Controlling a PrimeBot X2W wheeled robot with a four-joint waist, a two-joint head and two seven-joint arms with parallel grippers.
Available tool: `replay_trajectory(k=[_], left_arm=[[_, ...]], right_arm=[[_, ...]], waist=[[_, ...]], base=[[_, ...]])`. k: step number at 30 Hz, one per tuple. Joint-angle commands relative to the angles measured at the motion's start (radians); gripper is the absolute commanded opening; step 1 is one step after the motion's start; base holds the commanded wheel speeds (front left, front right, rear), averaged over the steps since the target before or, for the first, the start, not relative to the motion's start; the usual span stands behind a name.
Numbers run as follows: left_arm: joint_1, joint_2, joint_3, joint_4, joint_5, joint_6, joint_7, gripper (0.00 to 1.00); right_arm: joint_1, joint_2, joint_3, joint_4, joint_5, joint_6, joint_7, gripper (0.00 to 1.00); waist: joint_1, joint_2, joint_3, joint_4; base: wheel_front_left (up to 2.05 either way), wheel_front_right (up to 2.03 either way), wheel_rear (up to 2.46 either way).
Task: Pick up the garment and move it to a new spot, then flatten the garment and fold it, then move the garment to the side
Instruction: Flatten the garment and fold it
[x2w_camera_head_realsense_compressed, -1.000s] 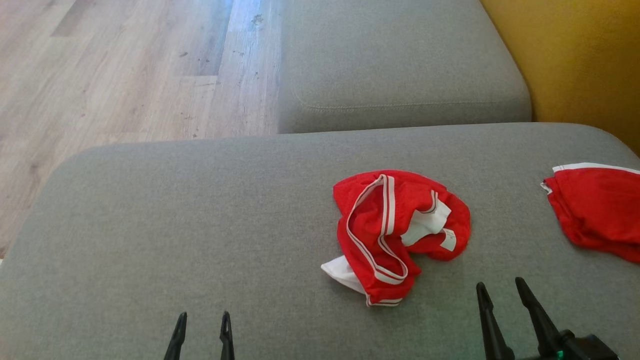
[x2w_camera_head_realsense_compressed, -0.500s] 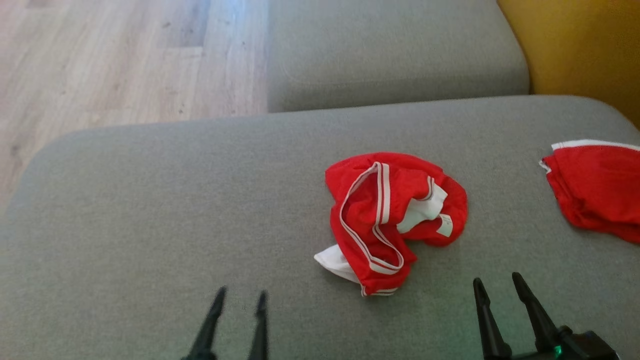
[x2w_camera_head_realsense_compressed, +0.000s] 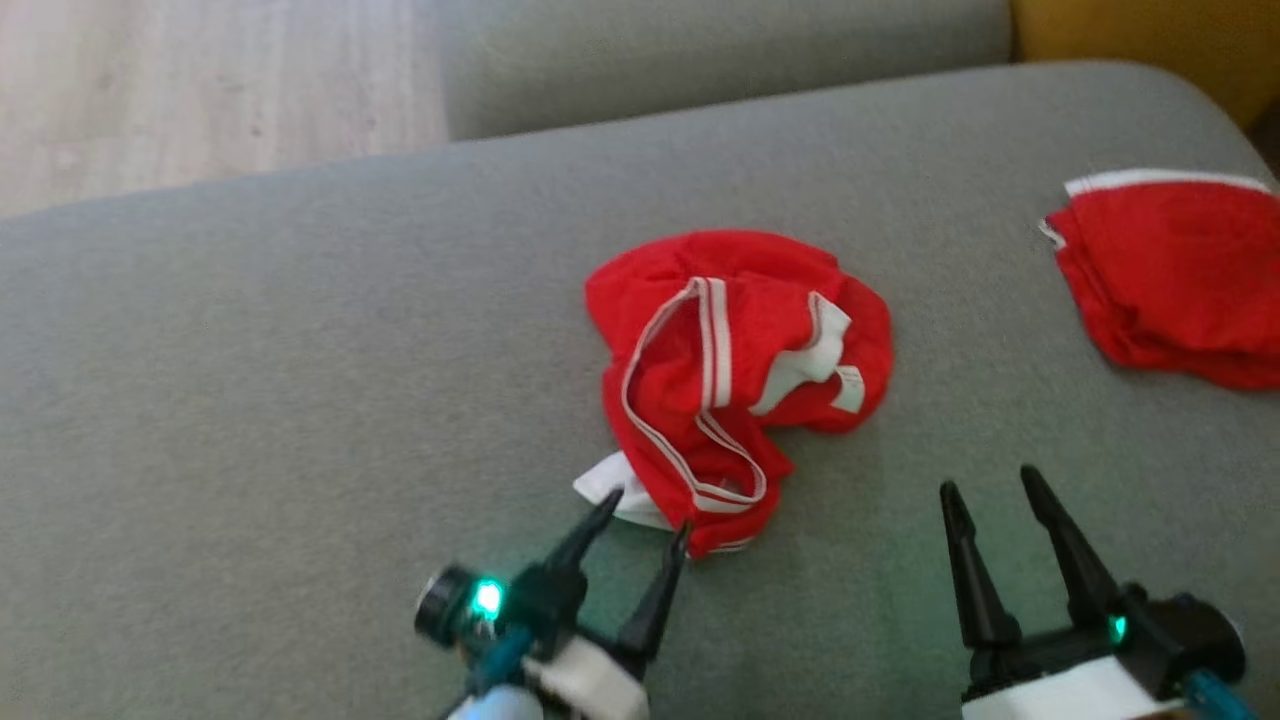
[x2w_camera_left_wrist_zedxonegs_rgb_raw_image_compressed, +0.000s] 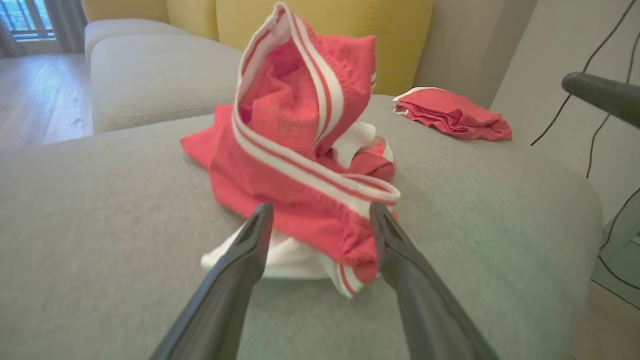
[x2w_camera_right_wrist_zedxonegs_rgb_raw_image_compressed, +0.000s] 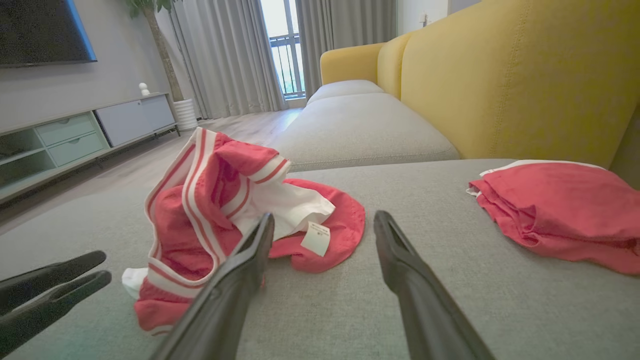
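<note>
Starting the pickup, all steps remain: your left end effector gapes at the crumpled garment's hem; right end effector gapes empty.

light: bright daylight, window | head view blurred | wrist edges distorted

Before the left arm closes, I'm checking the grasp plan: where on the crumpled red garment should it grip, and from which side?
Probably the near corner of the crumpled red garment, where striped hem and white flap poke out low on the cushion. Come from the robot's side, low: the left gripper, open, flanks that loose edge.
</note>
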Motion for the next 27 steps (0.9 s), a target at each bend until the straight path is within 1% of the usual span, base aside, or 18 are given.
replay_trajectory(k=[1,6,10,11,13,17,20,21,27], left_arm=[[-0.077,-0.008,0.001,-0.001,-0.019,0.011,-0.008,1.00],[-0.156,-0.008,-0.067,0.085,-0.065,0.028,-0.002,1.00],[-0.186,-0.008,-0.098,0.130,-0.098,0.051,0.007,1.00],[-0.193,-0.008,-0.105,0.138,-0.103,0.057,0.006,0.96],[-0.205,-0.008,-0.108,0.151,-0.110,0.076,0.001,0.00],[-0.213,-0.008,-0.103,0.155,-0.141,0.092,-0.007,0.00],[-0.224,-0.008,-0.106,0.151,-0.148,0.091,-0.011,0.00],[-0.229,-0.008,-0.109,0.145,-0.155,0.086,-0.012,0.00],[-0.315,-0.008,-0.098,0.023,-0.282,0.021,-0.014,0.00]], right_arm=[[-0.052,-0.019,0.023,-0.033,0.005,0.007,-0.011,1.00],[-0.062,-0.018,0.021,-0.027,0.010,0.007,-0.011,1.00],[-0.063,-0.016,0.021,-0.026,0.013,0.007,-0.011,1.00],[-0.064,-0.016,0.022,-0.026,0.014,0.007,-0.011,1.00],[-0.064,-0.017,0.027,-0.024,0.015,0.007,-0.011,1.00],[-0.053,-0.014,0.019,-0.025,0.017,0.007,-0.011,1.00],[-0.048,-0.014,0.016,-0.027,0.017,0.007,-0.011,1.00],[-0.046,-0.014,0.014,-0.027,0.016,0.007,-0.011,1.00],[-0.050,-0.008,0.028,-0.024,0.016,0.007,-0.011,1.00]], waist=[[-0.0003,0.0000,0.039,-0.044],[-0.0003,0.0000,0.049,-0.089],[-0.0003,0.0000,0.047,-0.120],[-0.0003,0.0000,0.047,-0.125],[-0.0003,0.0000,0.042,-0.139],[-0.0003,0.0000,0.028,-0.153],[-0.0003,0.0000,0.024,-0.153],[-0.0003,0.0000,0.022,-0.152],[-0.0003,0.0000,-0.001,-0.163]], base=[[0.00,0.00,0.00],[0.00,0.00,0.00],[0.00,0.00,0.00],[0.00,0.00,0.00],[0.00,0.00,0.00],[0.00,0.00,0.00],[0.00,0.00,0.00],[0.00,0.00,0.00],[0.00,0.00,0.00]])
